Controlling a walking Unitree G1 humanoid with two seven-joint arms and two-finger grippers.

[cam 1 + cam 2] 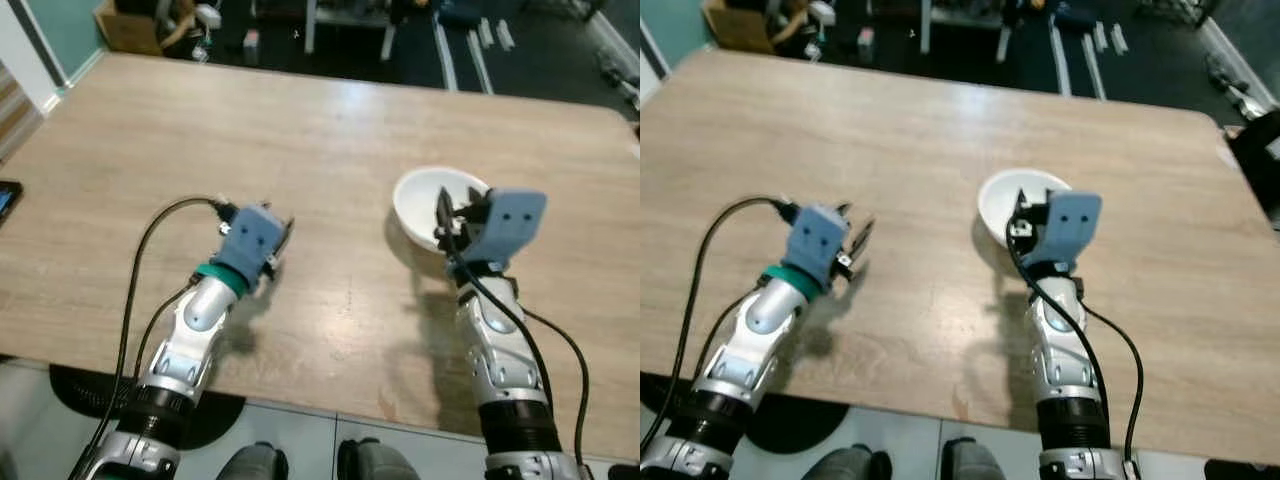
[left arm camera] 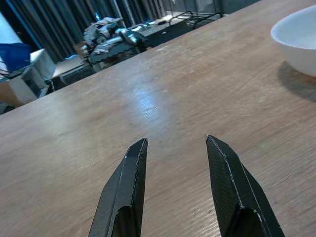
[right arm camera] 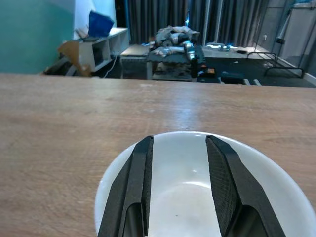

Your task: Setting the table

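One white bowl [image 1: 430, 200] on the table [image 1: 300, 130], two grippers spread.

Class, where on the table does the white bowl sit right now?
The white bowl sits on the wooden table, right of centre, directly under the open right pincer; the left pincer hovers apart.

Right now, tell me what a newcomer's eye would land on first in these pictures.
First the white bowl, the one dish on the wide wooden table, standing toward the robot's right. The right gripper hangs over the bowl's hollow with its fingers open, clamped on nothing. The left gripper hovers over bare wood on the robot's left, fingers also apart, and a dark cluttered room lies beyond the table's far edge.
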